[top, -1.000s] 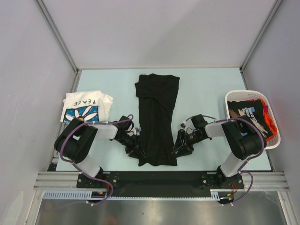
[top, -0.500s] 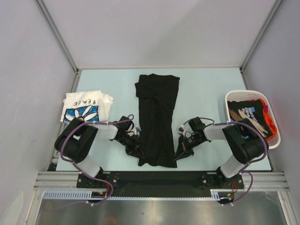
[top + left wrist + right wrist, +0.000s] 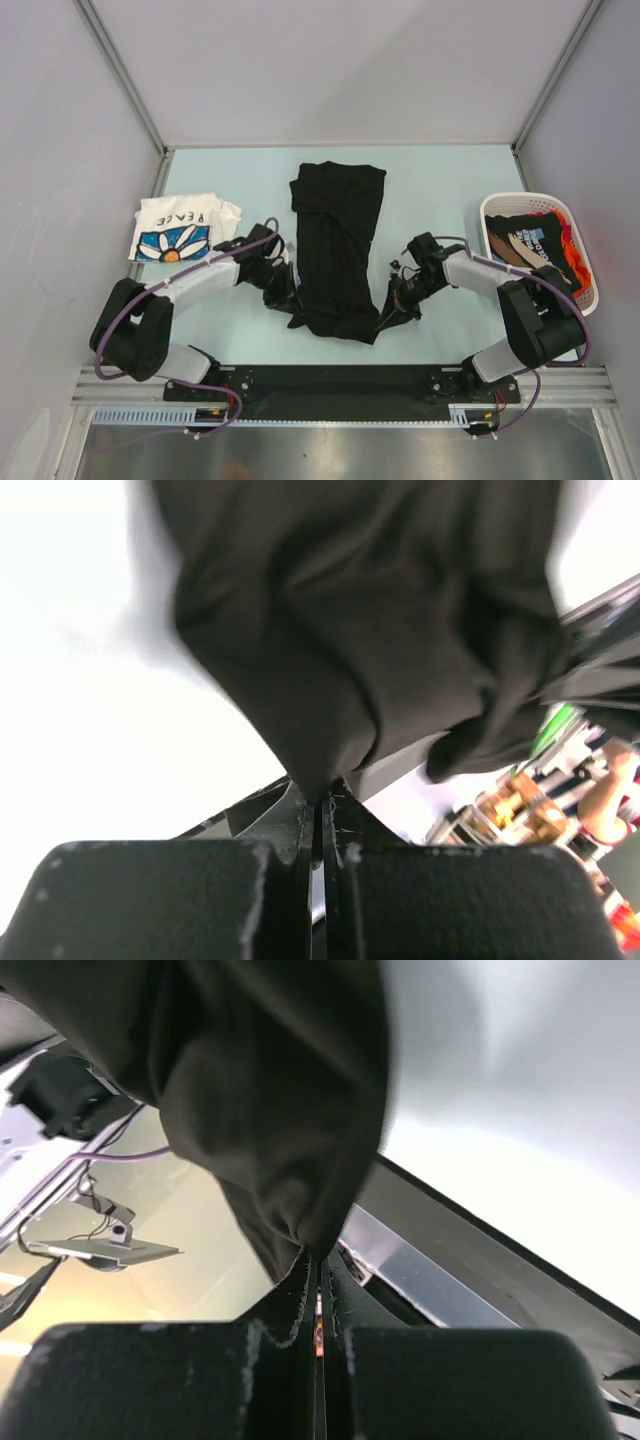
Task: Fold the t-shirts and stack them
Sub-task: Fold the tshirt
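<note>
Left gripper (image 3: pixel 293 304): jaws pinched fully together on the near-left corner of the black t-shirt (image 3: pixel 335 240), w/ a thin fold of cloth nipped btwn the tips. In the left wrist view the fabric bunches up from the pinch in soft, deep wrinkles. Right gripper (image 3: pixel 388 312): same, jaws closed to a hairline slit and clamping the near-right corner. In the right wrist view the cloth tapers to a point where the tips bite it. Fingers (image 3: pixel 270 890) are matte black plastic, w/ pale scuffs along the inner edges.

Black t-shirt: plain, matte, soft knit, folded lengthwise into a long narrow strip at table ctr, running away from the arms. Far end lies flat w/ overlapping folds; near end is crumpled & gathered btwn the two grippers. Table (image 3: pixel 450 190): smooth, pale blue-green.

White t-shirt (image 3: pixel 185 228): folded to a rough rectangle at the left side, well apart from the black one. It has a blue & white daisy print w/ orange ctr and dark lettering above.

Right side: white plastic slotted basket (image 3: pixel 520 197), rounded corners, holding a heap of dark printed shirts (image 3: pixel 528 242) and an orange shirt (image 3: pixel 575 262) along its right wall.
</note>
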Controlling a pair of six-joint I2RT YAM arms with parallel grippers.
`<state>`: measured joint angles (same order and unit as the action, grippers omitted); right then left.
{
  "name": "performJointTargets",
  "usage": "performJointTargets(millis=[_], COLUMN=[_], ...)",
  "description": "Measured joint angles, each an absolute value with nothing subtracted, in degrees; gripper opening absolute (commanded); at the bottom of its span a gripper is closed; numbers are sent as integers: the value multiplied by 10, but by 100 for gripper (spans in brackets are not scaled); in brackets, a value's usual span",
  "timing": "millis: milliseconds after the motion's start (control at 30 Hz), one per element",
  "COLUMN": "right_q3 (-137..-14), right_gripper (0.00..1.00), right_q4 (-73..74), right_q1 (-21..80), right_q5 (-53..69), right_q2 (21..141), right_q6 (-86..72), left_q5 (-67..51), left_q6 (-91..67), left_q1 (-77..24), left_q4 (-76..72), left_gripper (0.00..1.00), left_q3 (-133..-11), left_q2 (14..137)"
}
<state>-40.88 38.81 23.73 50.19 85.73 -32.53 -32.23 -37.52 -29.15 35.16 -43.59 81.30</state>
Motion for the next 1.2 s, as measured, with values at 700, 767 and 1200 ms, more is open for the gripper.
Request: performJointTargets(millis=[700,767,1200], right_q3=[-754,-780,-877], right_gripper=[0,0,0], right_q4=[409,414,417], right_q1=[150,150,149], right_q5=[519,521,521], right_q2=[1089,1116,1242], right_q6=[-258,-254,-248], left_q5=[-286,-283,-272], left_q6=[-336,-331,-309], left_q1=[-275,-261,-202], left_q4=[425,436,482], left_gripper=[0,0,2], left_q3=[-730,-744,-861], left_q2=[1026,1040,1133])
